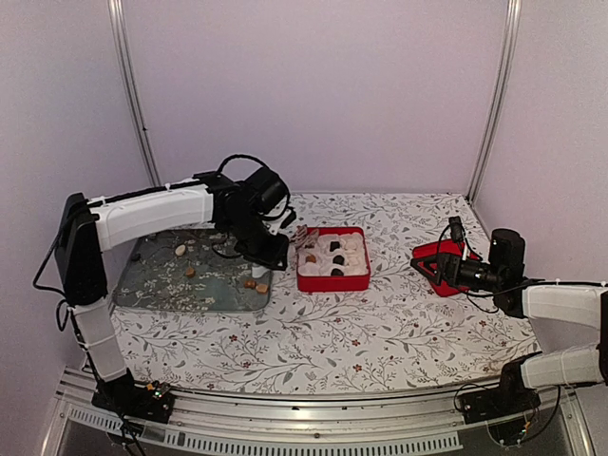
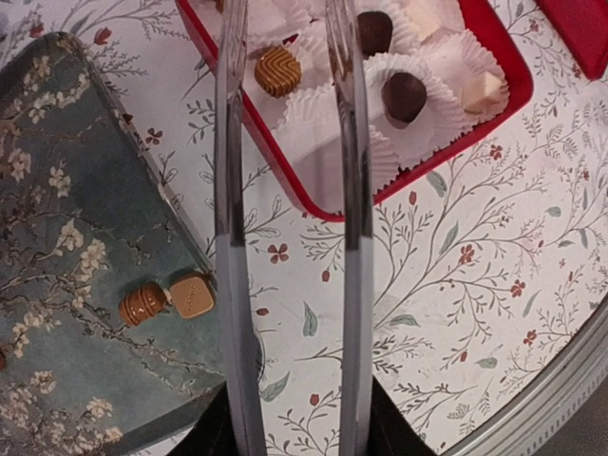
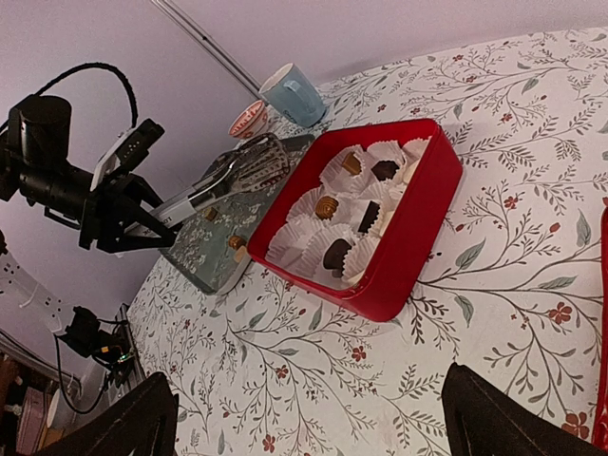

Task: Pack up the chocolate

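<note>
From above, the left gripper [image 1: 297,237] hangs at the far left corner of the red box [image 1: 332,285], which sits just beside the right edge of the blue-green flowered tray [image 1: 161,285]. Some chocolate [image 1: 336,273] lies in white paper cups [image 1: 353,249] inside the box, and loose pieces remain on the tray, two near its right corner. Bare floral tablecloth [image 1: 380,323] runs from the box to the near edge, and a strip of it separates the box from the red lid [image 1: 432,255], where the right arm [image 1: 560,304] ends. In the left wrist view, the two long fingers [image 2: 228,190] run parallel with a clear gap and nothing between them, above an empty paper cup at the box's corner. A ridged tan piece, two dark ones and whitish ones fill cups beyond, and a tan barrel and a tan square sit touching at the tray's edge. In the right wrist view, the right gripper [image 3: 318,427] is spread wide and empty, well short of the box. A blue mug [image 3: 293,93] and a red-and-white cup [image 3: 249,119] stand past the tray; the cup's pattern is too small to read.
</note>
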